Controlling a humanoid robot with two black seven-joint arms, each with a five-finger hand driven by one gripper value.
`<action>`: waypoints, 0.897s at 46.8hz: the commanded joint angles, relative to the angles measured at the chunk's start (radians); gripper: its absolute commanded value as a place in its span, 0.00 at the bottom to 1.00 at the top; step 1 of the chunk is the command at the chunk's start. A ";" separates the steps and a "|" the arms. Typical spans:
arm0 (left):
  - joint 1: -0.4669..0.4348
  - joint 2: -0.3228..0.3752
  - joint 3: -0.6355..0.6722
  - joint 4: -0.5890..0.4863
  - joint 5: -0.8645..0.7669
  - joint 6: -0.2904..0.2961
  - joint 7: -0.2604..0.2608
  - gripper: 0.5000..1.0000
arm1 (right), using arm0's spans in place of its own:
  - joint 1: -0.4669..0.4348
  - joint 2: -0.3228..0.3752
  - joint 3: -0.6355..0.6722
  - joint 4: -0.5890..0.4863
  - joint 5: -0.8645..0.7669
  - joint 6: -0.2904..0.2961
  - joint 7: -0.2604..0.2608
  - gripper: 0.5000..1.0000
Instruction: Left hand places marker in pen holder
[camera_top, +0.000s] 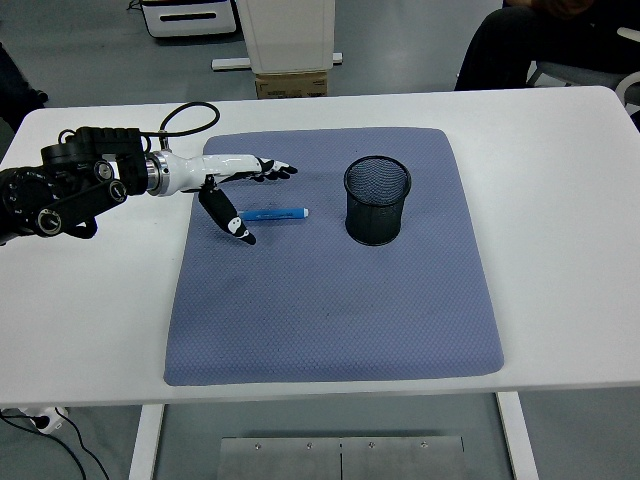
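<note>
Presently observed, left to right. Left arm (70, 185) entering from the 9 o'clock edge, black, with a looped cable above it, reaching across the white table (90, 320). Left hand (235, 180) over the upper left part of the blue-grey mat (330, 300), spread open and holding nothing: four fingers (275, 169) extended toward 3 o'clock, thumb (228, 218) angled down toward 5 o'clock. Thumb tip over the marker's near end; contact not determinable. Marker (272, 213) lying flat on the mat, blue body, lengthwise along the 9-to-3 line, just below the extended fingers, not grasped. Left end of marker partly hidden behind the thumb.

Pen holder (378, 200) standing upright on the mat at 3 o'clock from the marker, near it but apart; black mesh, round, open top, nothing visible inside. Mat lying square on the table, slightly wider at the near edge, surface flat.

Beyond the table at 12 o'clock: white pedestal (290, 35) with a cardboard box (292, 85) at its foot, a white unit (190, 15) at 11 o'clock. At 1 o'clock, a seated person (540, 45) in dark clothing, partly cut off by the top edge.
</note>
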 joint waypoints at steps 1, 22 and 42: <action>0.000 -0.001 0.005 0.006 0.001 0.000 0.000 1.00 | 0.000 0.000 0.000 0.000 0.000 0.000 0.000 1.00; 0.002 -0.058 0.031 0.038 0.004 0.031 0.002 1.00 | 0.000 0.000 0.000 0.000 0.000 0.000 0.000 1.00; -0.015 -0.067 0.070 0.038 0.038 0.063 0.005 1.00 | 0.000 0.000 0.000 0.000 0.000 0.000 0.000 1.00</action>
